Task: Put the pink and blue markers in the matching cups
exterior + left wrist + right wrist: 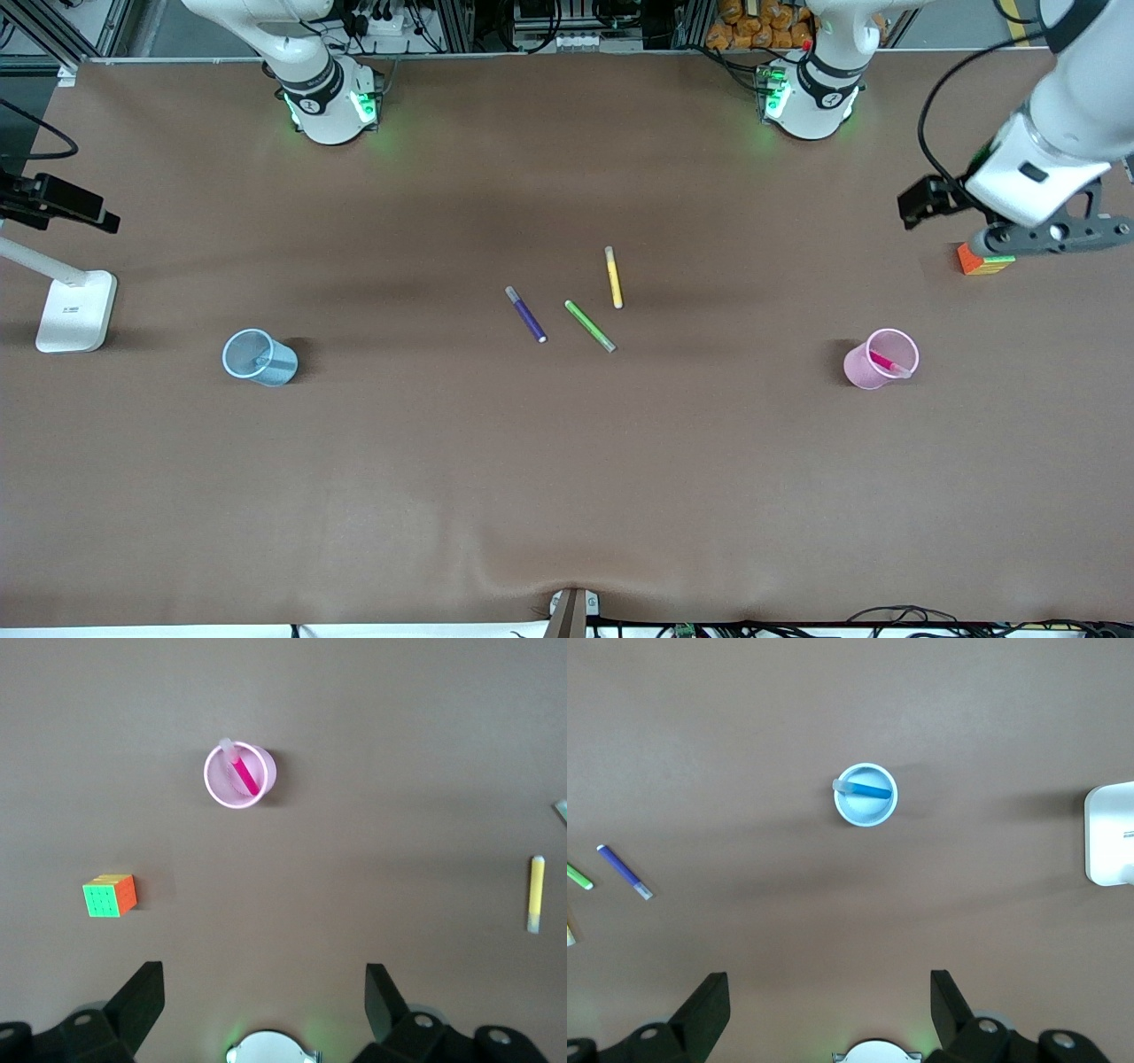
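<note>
The pink marker (886, 362) stands slanted inside the light pink cup (858, 368) at the left arm's end of the table; both show in the left wrist view, marker (244, 775) in cup (213, 784). The blue marker (270, 362) leans inside the light blue cup (239, 354) at the right arm's end; the right wrist view shows that marker (868, 790) in the cup (866, 815). My left gripper (264, 992) is open and empty, high over the table by a colour cube (1050, 235). My right gripper (830, 997) is open and empty, high above the blue cup and at the left edge of the front view.
A purple marker (526, 315), a green marker (590, 325) and a yellow marker (613, 277) lie at the table's middle. A colour cube (982, 260) sits under the left gripper. A white lamp base (75, 310) stands at the right arm's end.
</note>
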{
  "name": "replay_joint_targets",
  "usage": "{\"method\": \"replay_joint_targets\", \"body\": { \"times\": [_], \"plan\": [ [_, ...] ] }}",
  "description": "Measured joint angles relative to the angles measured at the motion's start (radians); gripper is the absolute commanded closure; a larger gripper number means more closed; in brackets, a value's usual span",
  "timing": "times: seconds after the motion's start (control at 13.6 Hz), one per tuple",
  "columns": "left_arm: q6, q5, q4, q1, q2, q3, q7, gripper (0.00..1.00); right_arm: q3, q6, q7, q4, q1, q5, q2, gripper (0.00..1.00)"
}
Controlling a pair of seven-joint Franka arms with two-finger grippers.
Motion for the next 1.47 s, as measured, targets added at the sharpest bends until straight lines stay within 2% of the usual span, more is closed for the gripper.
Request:
{"method": "replay_joint_targets", "body": {
  "times": [0.22, 0.37, 0.74, 0.88, 1.1, 1.47],
  "plan": [
    [-0.009, -0.044, -0.019, -0.124, -0.036, 0.178, 0.017, 0.0, 0.004, -0.029, 0.0, 0.001, 0.003, -0.014, 0.0, 0.0],
    [-0.009, -0.087, -0.038, -0.133, -0.057, 0.227, 0.031, 0.0, 0.003, -0.049, 0.0, 0.012, 0.003, -0.02, -0.001, 0.0],
    [0.006, -0.094, -0.103, -0.137, -0.119, 0.229, 0.03, 0.0, 0.018, -0.055, -0.028, 0.029, 0.006, -0.06, -0.004, 0.0],
    [0.015, -0.094, -0.113, -0.136, -0.131, 0.23, 0.031, 0.0, 0.02, -0.013, -0.033, 0.03, 0.007, -0.061, -0.004, 0.0],
    [0.024, -0.054, -0.111, -0.136, -0.132, 0.233, 0.04, 0.0, 0.021, 0.039, -0.034, 0.032, 0.007, -0.061, -0.004, 0.0],
    [0.028, -0.036, -0.063, -0.131, -0.136, 0.242, 0.106, 0.0, 0.023, 0.047, -0.034, 0.032, 0.015, -0.061, -0.004, 0.0]
  ]
}}
